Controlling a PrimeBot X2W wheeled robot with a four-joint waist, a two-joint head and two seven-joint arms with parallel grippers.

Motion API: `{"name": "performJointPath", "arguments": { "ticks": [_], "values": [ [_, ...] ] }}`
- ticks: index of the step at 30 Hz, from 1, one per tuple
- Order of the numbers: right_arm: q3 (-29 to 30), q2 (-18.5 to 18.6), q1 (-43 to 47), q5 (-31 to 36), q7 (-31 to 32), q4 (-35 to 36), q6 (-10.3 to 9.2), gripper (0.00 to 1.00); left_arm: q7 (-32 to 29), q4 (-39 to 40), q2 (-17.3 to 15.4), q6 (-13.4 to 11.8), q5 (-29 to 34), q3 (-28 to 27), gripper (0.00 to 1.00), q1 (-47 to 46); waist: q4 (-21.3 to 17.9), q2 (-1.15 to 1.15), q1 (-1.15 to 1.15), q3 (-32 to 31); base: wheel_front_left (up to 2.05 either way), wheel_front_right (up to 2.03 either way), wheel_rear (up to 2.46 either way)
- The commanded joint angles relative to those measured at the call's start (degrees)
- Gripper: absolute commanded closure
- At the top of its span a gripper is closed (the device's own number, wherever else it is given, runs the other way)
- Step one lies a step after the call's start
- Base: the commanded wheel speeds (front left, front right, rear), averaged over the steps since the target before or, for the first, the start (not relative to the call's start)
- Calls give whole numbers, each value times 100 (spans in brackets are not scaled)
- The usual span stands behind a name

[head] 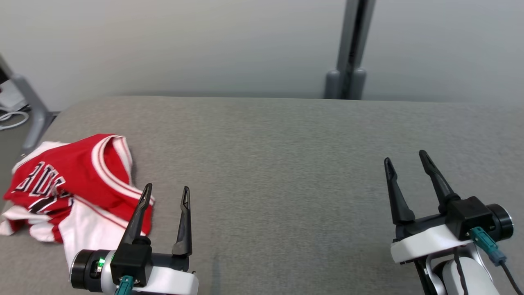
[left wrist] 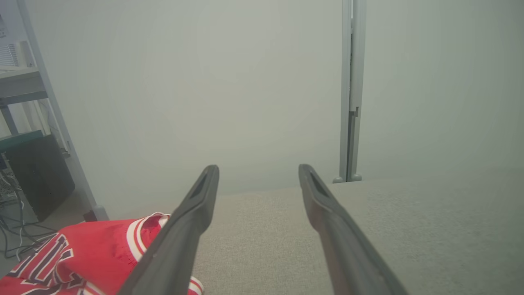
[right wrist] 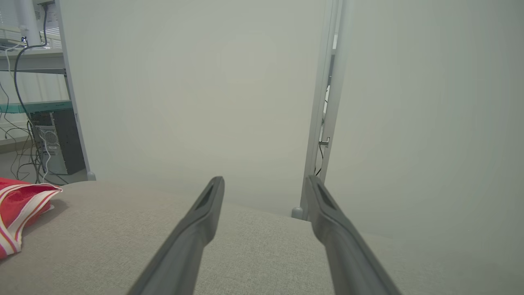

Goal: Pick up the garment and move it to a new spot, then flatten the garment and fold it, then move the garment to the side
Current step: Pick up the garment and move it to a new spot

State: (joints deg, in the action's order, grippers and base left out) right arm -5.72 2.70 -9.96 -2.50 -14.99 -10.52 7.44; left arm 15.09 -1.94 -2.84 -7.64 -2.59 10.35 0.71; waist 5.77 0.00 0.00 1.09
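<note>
Both grippers, left and right, hover spread and empty over the grey surface

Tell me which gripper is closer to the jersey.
The left gripper: it sits open right beside the crumpled red-and-white jersey at the left end of the grey surface. The right gripper, also open, is far across on the other side.

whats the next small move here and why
Probably shift the left gripper left and down onto the red jersey: its jaws stand open and empty, the jersey lies crumpled right beside it, while the right gripper is far off.
</note>
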Motion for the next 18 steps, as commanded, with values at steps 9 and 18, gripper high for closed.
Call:
{"name": "performJointPath", "arguments": {
  "ticks": [9, 18],
  "values": [
    [-163, 36, 130, -91, -31, -58, 5, 0, 9, -124, -17, 41, -13, -188, 0, 156, 1251, 0, 0, -175, 0, 0, 0],
    [-351, 36, 218, -218, -31, -104, 5, 0, 9, -101, -25, 127, 73, -312, 0, 289, 1915, 0, 0, -345, 0, 0, 0]
  ]
}}
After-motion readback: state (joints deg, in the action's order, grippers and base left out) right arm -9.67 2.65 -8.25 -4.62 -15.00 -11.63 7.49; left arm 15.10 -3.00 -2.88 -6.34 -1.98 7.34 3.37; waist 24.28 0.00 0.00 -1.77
